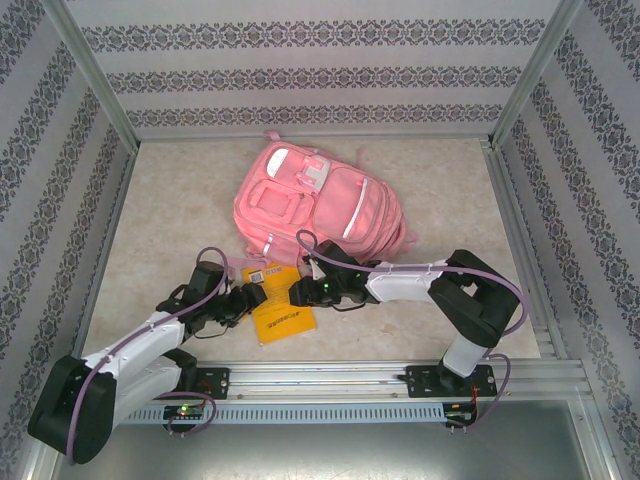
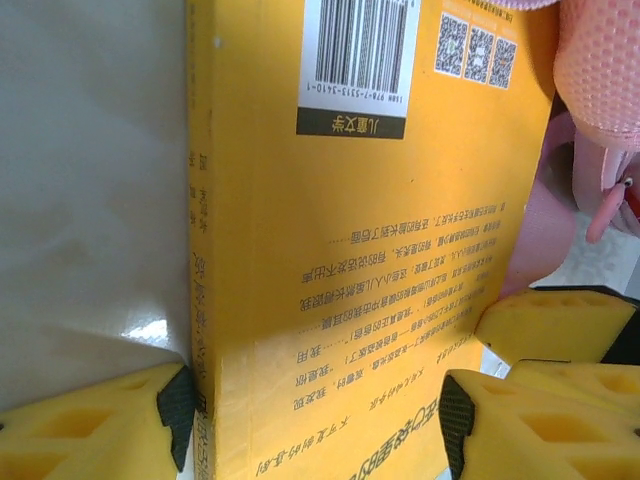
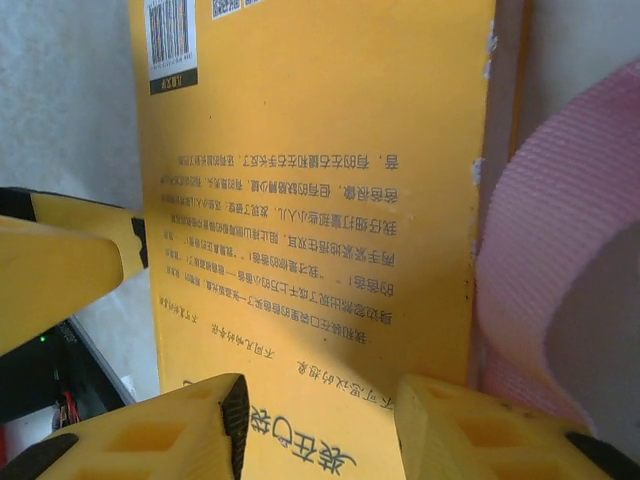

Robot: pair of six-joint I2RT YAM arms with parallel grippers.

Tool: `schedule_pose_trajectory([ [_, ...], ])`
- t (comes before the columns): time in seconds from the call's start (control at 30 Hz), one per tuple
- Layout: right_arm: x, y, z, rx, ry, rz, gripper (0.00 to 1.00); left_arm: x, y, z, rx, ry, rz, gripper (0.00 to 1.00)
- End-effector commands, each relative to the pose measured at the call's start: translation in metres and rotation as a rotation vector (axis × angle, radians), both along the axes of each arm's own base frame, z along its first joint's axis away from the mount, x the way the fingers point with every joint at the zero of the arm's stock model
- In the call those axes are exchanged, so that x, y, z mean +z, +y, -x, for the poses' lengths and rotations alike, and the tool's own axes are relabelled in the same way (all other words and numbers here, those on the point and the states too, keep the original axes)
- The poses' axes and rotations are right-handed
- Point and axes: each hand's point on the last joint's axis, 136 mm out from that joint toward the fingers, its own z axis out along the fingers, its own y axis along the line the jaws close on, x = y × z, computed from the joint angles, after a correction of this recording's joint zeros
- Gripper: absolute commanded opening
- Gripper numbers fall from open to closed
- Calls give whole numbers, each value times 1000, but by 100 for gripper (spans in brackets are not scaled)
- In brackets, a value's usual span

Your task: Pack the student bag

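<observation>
From the 7 o'clock corner the white-and-black left arm (image 1: 120,365) reached in toward the middle, with a purple cable (image 1: 200,258) looped over its wrist. The left gripper (image 1: 248,297) sat at the 9 o'clock edge of a thin yellow paperback book (image 1: 283,318), which lay flat, barcode side up, on the pale marbled tabletop (image 1: 170,220). In the left wrist view its yellow fingers (image 2: 90,430) stood spread with only part of the book's width between them. One pad was at the spine and the other over the cover. They were not pinching the book.

The large pink fabric student bag (image 1: 320,200) lay flat near the table's middle, at 12 o'clock from the book, with its near edge right at the book's far end.

The right gripper (image 1: 300,292) hung over the book's 2 o'clock corner, nose to nose with the left one. Its jaws were parted, both fingers over the cover inside its edges, clamping nothing. A pink webbing strap (image 3: 560,250) of the bag curved along the book's 3 o'clock edge, just beside the right-hand finger. The right arm (image 1: 470,310) folded back to its base at 5 o'clock.

A silver aluminium rail (image 1: 330,378) ran along the 6 o'clock edge, and grey-patterned wall panels (image 1: 300,75) closed in the other three sides.
</observation>
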Motion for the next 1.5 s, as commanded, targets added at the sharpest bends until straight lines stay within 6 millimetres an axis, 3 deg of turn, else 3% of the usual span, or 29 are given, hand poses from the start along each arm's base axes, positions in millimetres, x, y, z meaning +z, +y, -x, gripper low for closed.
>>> schedule_pose_trajectory([
  [0.0,-14,-19,-7,-36,-21,91,46,-11,-11,24,-76,74,46,66],
  [0.13,-13,-25,-7,-34,-34,109,47,-18,-11,26,-85,78,42,65],
  [0.4,10,-27,-8,-18,-57,47,45,-24,-10,25,-95,69,23,65],
  [0.73,-11,-21,-4,10,20,55,44,-23,-13,23,-119,60,28,65],
  [0.97,-13,-6,-4,44,52,30,45,-23,-19,22,-139,59,47,65],
  [1.17,2,19,7,117,93,-43,47,-24,-27,21,-150,58,61,64],
  [1.47,54,28,12,98,115,-212,46,-25,-27,26,-162,58,50,63],
])
